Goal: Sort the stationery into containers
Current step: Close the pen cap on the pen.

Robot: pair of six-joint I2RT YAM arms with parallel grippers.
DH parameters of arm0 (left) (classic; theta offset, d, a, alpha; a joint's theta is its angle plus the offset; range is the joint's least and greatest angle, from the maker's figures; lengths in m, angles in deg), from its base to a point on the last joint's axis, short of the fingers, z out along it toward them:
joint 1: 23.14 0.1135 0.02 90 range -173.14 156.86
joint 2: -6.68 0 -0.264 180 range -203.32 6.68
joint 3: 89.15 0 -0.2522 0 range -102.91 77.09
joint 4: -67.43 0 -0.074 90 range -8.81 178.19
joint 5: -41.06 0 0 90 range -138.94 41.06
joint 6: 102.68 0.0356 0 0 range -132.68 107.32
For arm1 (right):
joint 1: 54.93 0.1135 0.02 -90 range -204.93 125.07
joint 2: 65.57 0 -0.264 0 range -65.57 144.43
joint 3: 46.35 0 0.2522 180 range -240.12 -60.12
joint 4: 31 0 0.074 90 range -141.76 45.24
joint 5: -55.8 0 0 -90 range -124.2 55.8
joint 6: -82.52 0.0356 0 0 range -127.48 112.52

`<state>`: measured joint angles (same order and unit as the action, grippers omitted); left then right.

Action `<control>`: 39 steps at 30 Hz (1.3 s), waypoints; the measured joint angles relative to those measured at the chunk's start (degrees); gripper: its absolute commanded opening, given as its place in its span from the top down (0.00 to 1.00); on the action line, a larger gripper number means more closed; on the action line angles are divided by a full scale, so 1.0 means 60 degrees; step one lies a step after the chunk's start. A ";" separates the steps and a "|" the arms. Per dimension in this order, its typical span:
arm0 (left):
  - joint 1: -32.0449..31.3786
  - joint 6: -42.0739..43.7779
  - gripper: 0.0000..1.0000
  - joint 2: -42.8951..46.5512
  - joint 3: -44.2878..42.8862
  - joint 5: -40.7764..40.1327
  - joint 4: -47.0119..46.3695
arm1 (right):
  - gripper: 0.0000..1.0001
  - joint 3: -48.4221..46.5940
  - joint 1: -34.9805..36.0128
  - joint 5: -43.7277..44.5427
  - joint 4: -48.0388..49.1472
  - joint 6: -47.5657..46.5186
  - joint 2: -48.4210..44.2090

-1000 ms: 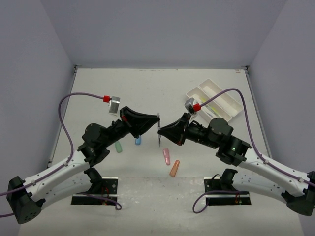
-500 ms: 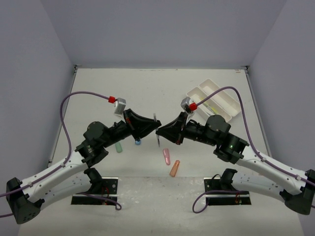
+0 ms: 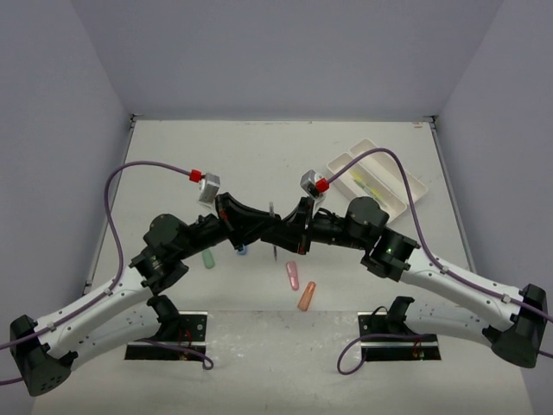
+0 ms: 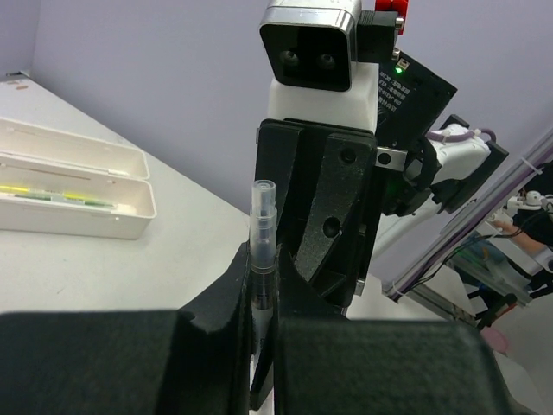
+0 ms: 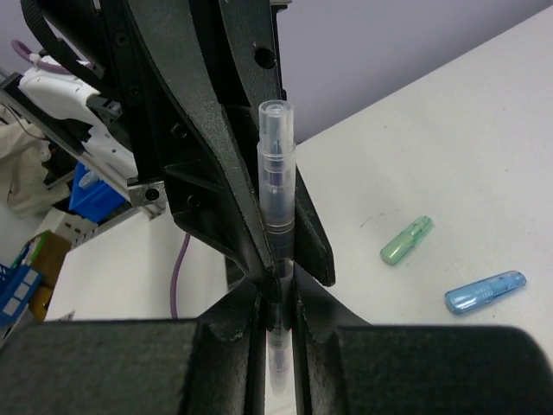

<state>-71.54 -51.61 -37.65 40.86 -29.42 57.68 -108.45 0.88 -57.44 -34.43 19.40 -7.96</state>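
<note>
**Both grippers on one pen, tray off to the upper right**

Your left gripper (image 4: 259, 290) has its fingers pressed together on the upper-middle part of a clear pen (image 4: 262, 216). Your right gripper (image 5: 278, 303) pinches the same pen from the opposite side, so the two tools meet nose to nose at the centre of the top view. The pen stands upright between them, with its capped end pointing up in both wrist views.

The white tray (image 3: 404, 173) lies to the upper right of that meeting point, well apart from it. Its two long compartments run from upper left to lower right. The right arm is clearly nearer to it, so I judge the pen should go with that side, and the left fingers need to let go first. You must then tip the pen from upright to flat, along the compartment's length.

Four stubby pieces lie on the table just below the grippers: green (image 3: 207, 258), blue (image 3: 242, 249), pink (image 3: 293, 275) and orange (image 3: 306, 296).
</note>
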 measured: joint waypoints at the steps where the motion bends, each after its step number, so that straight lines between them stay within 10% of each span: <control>1: 0.0000 0.0015 0.53 0.0019 -0.0015 -0.0010 0.0007 | 1.00 -0.0025 0.0005 -0.0024 0.0002 -0.0002 0.0005; 4: -0.0006 0.0117 0.32 0.0018 -0.0186 -0.0168 0.0141 | 1.00 -0.0086 0.0017 -0.0062 -0.0058 -0.0044 0.0002; 10: -0.0040 0.0263 0.31 -0.0060 -0.0741 -0.0488 0.0664 | 1.00 -0.0088 0.0025 0.0025 -0.0509 -0.0251 -0.0089; 22: -0.0044 0.0472 0.53 -0.0106 -0.1218 -0.1307 0.1372 | 1.00 -0.0109 0.0029 -0.0052 -0.0827 -0.0500 -0.0099; 30: -0.0059 0.0344 0.99 -0.0452 -0.1197 -0.0990 0.1175 | 1.00 -0.0259 0.0019 -0.0008 -0.1069 -0.0571 -0.0096; 39: -0.0013 -0.0065 1.00 -0.0386 -0.0590 -0.0893 0.0004 | 1.00 -0.0914 -0.0121 0.0188 -0.1937 -0.0608 0.0122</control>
<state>-71.62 -52.00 -39.96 37.31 -34.77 57.71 -113.93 0.15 -56.31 -46.05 15.75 -7.23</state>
